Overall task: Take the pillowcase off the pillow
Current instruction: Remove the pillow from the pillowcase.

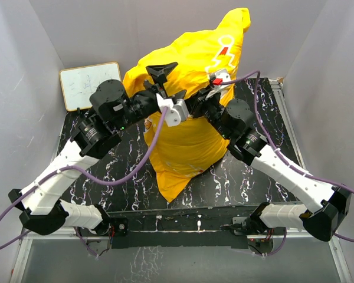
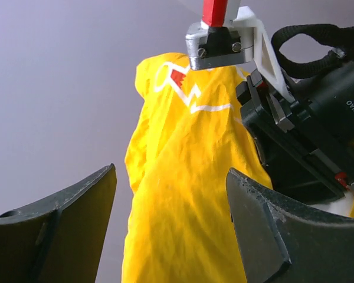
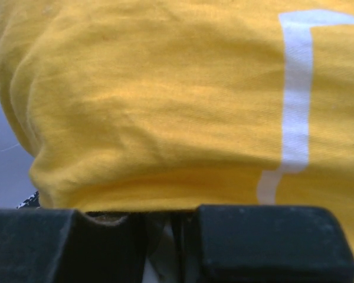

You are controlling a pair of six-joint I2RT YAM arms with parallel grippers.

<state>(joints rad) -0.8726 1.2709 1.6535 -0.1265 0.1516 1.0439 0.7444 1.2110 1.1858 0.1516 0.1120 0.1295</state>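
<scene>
Left arm [image 1: 59,172] and right arm [image 1: 289,171] converge; left gripper [image 2: 171,177] gapes wide, right gripper [image 3: 165,239] apparently pinched shut.

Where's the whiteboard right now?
Top view: the whiteboard is at the far-left corner of the black marble table, by the back wall, just left of the yellow pillowcase.

Matt, wrinkled yellow woven cloth pillowcase [image 1: 189,141] above glossy black marbled table [image 1: 236,183]
</scene>
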